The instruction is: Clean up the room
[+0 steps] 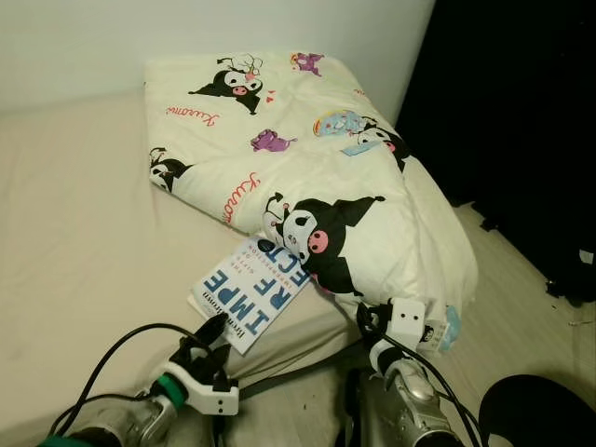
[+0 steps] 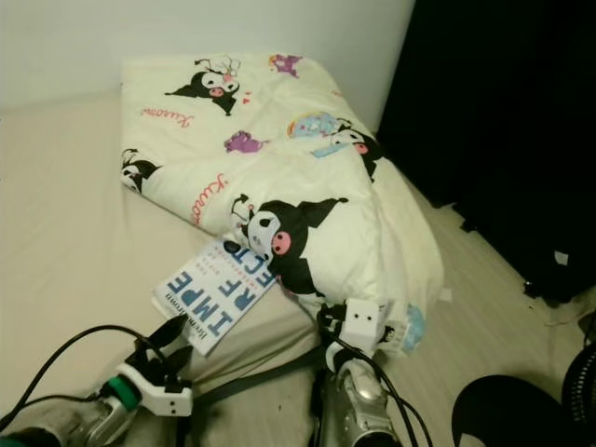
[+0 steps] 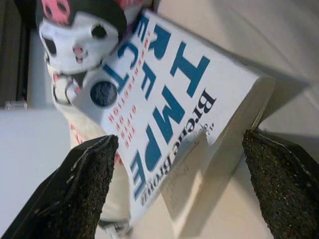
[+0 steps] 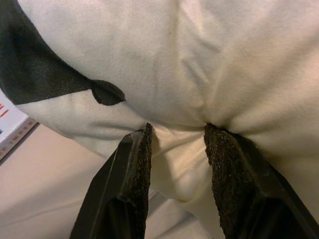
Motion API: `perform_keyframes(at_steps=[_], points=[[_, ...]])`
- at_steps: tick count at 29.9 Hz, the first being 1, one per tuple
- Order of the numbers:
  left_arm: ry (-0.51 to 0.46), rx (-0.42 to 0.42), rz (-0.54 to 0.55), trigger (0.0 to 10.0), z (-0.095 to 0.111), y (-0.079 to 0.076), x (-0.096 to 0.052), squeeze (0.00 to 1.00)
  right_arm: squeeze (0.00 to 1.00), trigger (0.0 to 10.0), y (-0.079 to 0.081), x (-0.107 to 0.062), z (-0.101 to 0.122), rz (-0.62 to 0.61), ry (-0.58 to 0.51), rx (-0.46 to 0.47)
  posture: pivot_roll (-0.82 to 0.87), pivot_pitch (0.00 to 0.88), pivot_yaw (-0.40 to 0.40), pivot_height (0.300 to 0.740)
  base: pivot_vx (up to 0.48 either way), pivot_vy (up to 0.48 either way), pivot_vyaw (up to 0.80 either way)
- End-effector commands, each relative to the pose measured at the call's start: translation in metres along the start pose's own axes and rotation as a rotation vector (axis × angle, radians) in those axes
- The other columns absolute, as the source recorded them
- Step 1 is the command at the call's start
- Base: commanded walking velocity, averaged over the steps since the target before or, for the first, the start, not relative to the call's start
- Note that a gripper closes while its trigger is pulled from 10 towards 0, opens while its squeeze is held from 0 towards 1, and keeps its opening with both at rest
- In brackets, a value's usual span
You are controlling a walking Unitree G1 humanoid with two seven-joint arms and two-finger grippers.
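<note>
A white book (image 1: 251, 289) with big blue letters lies on the beige bed sheet (image 1: 74, 214), its far end tucked under the edge of a cream cartoon-print comforter (image 1: 307, 158). My left gripper (image 3: 178, 142) is open at the book's near corner, one finger (image 3: 84, 184) on each side of it. In the eye views that gripper (image 1: 216, 328) sits just at the book's near edge. My right gripper (image 4: 177, 132) is shut on a bunched fold of the comforter (image 4: 219, 59) at its front edge, where it hangs off the bed corner (image 1: 407, 317).
The bed runs back to a white wall (image 1: 93, 37). To the right are a pale floor (image 1: 521, 317), a dark curtain or cabinet (image 1: 521, 112) and a black round object (image 1: 535, 410) low on the floor.
</note>
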State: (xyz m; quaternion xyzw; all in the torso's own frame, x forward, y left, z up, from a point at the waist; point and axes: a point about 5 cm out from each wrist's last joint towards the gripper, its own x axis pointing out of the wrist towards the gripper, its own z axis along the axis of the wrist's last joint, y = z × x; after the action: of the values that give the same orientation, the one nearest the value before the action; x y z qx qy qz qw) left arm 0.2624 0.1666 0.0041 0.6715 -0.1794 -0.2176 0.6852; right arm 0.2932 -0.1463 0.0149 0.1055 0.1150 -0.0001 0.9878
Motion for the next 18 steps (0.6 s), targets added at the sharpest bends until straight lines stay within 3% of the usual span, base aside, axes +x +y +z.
perform_keyframes(at_steps=[1, 8, 13, 18], points=[[-0.041, 0.031, -0.010, 10.0, 0.000, 0.003, 0.005, 0.00, 0.00, 10.0, 0.001, -0.003, -0.006, -0.001, 0.019, 0.012, -0.06, 0.098, 0.046, 0.585, 0.000, 0.000, 0.00], [-0.052, 0.061, -0.079, 10.0, 0.000, 0.003, 0.012, 0.00, 0.00, 10.0, 0.002, -0.004, -0.006, 0.005, 0.018, 0.008, -0.09, 0.124, 0.051, 0.585, 0.000, 0.000, 0.00], [0.025, 0.118, -0.160, 10.0, -0.010, 0.000, 0.012, 0.00, 0.00, 10.0, 0.000, -0.007, -0.004, 0.004, -0.004, 0.001, -0.14, 0.180, 0.049, 0.585, 0.000, 0.000, 0.00], [0.077, 0.116, -0.164, 10.0, -0.019, 0.004, 0.013, 0.00, 0.00, 10.0, -0.006, -0.011, -0.002, -0.006, -0.016, -0.005, -0.16, 0.203, 0.042, 0.585, 0.000, 0.000, 0.00]])
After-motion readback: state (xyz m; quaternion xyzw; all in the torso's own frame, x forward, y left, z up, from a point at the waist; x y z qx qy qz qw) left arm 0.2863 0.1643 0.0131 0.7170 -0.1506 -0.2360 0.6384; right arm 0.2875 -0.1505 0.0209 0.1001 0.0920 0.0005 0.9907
